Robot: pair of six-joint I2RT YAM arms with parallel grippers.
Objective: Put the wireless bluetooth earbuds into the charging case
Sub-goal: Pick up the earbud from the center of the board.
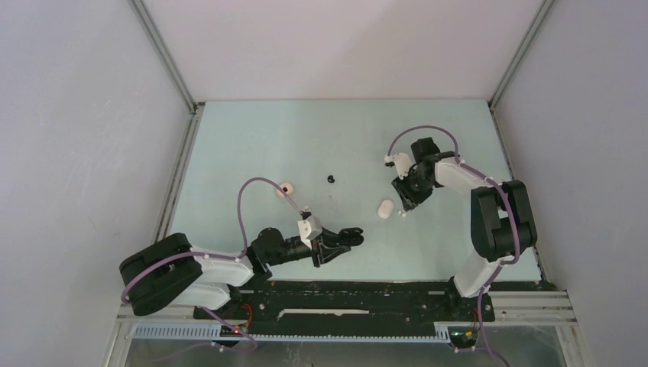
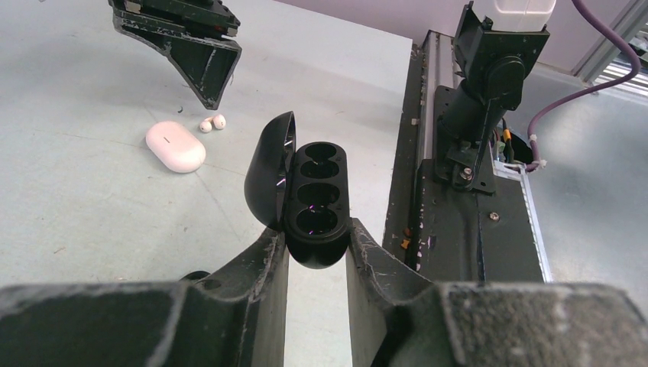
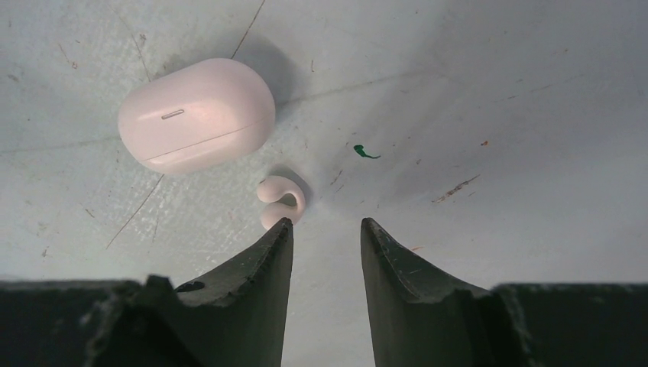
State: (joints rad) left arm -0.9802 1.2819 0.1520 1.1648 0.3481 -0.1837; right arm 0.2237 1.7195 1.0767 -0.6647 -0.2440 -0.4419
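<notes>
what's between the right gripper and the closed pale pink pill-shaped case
One small pale pink curved earbud, just off a fingertip of the right gripper, short of the case; right wrist view.

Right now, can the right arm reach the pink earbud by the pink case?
Probably yes. The right gripper hangs open and empty over the pink earbud, which lies apart from the closed pink case, beside one fingertip; a small sideways shift looks needed.
</notes>
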